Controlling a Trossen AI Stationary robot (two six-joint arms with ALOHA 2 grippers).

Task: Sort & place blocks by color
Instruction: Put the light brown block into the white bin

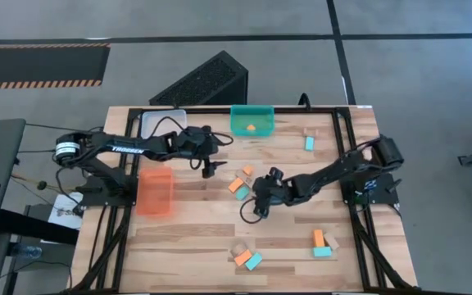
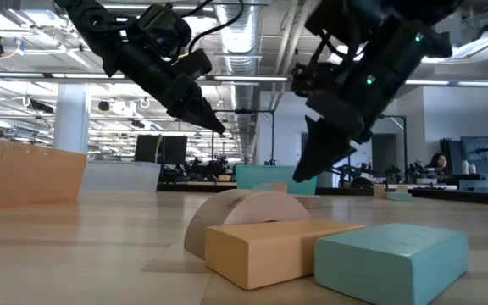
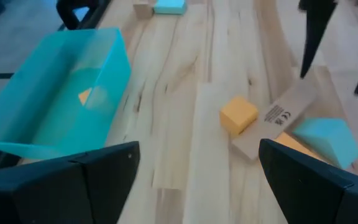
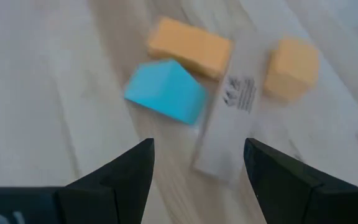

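Observation:
A cluster of blocks lies mid-table: an orange cube [image 1: 247,171] [image 3: 238,114] [image 4: 291,68], a tan plank [image 3: 284,115] [image 4: 232,112], a teal block [image 1: 242,192] [image 4: 166,92] and an orange block [image 1: 235,185] [image 4: 190,46]. My right gripper [image 1: 255,194] [image 4: 197,146] hovers open just right of the cluster, above the table. My left gripper [image 1: 210,170] [image 3: 197,155] hangs open to the cluster's left, also above the table. Other blocks lie in groups near the right edge [image 1: 321,244], at the near edge [image 1: 247,258] [image 2: 269,250], and far right [image 1: 309,142].
A teal bin [image 1: 252,120] [image 3: 55,93] at the far edge holds one orange block [image 1: 251,127]. A clear bin [image 1: 162,123] stands left of it, and an orange bin [image 1: 156,193] [image 2: 24,174] sits at the left edge. Bare wood spreads between the cluster and the near-edge blocks.

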